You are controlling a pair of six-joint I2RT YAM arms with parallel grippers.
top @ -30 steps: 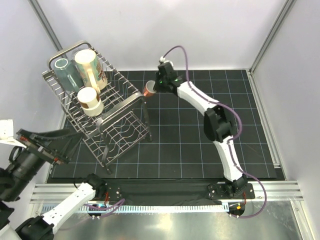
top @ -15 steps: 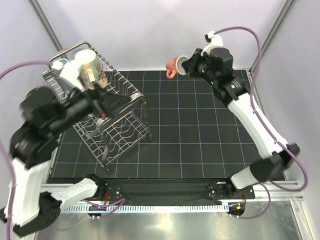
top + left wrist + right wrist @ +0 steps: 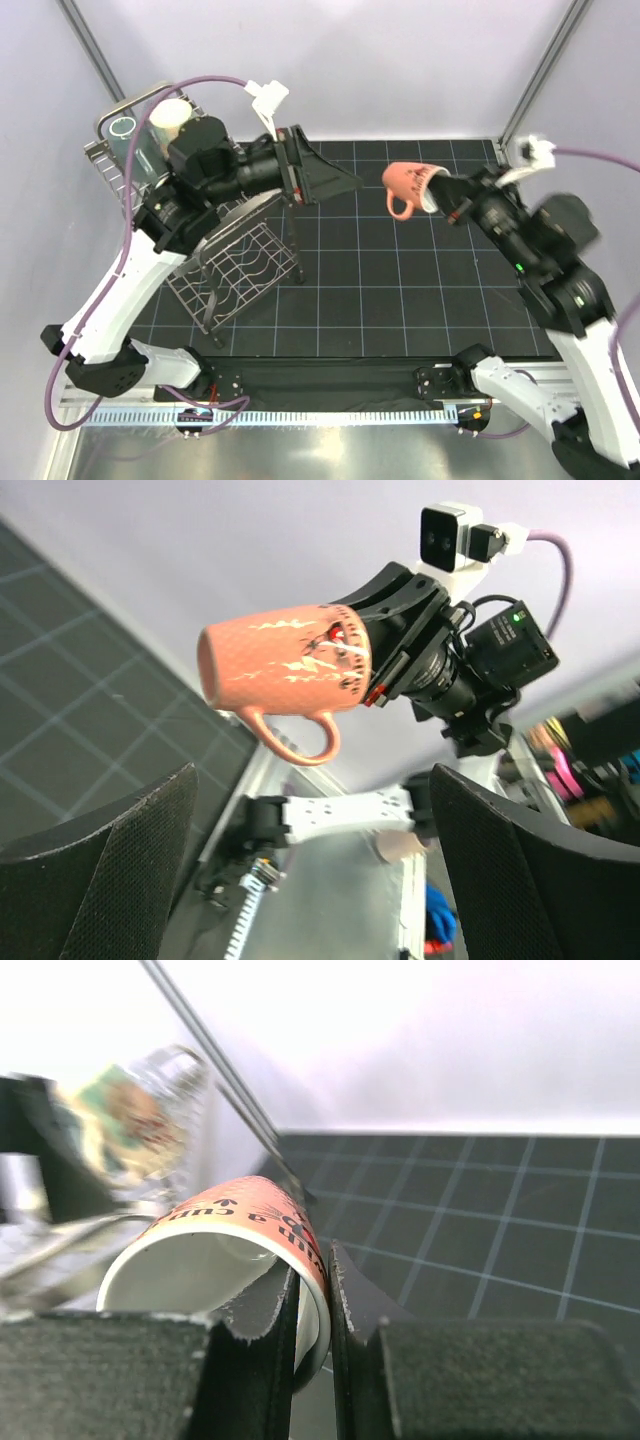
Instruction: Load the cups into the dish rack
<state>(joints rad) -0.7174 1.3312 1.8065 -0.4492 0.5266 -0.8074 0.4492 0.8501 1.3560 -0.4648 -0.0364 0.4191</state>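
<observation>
My right gripper [image 3: 443,192] is shut on the rim of a salmon-pink mug [image 3: 408,185], held in the air on its side above the black mat, with the handle hanging down. In the right wrist view one finger is inside the mug [image 3: 225,1222] and the other outside, at the gripper [image 3: 312,1295]. My left gripper [image 3: 335,181] is open and empty, raised beside the dish rack [image 3: 240,268] and pointing at the mug [image 3: 280,670] across a gap. A grey-teal tumbler [image 3: 123,130] and a cream mug [image 3: 172,112] lie in the rack's far end. The left arm hides part of the rack.
The black gridded mat [image 3: 400,290] covers the table between the arms. The rack's tubular loop handle [image 3: 290,215] stands just under the left gripper. White walls and metal frame posts [image 3: 545,70] enclose the back and sides.
The left arm swung up from over the rack, its open gripper now pointing right at the mug. The right arm carried the pink mug up and to the right.
</observation>
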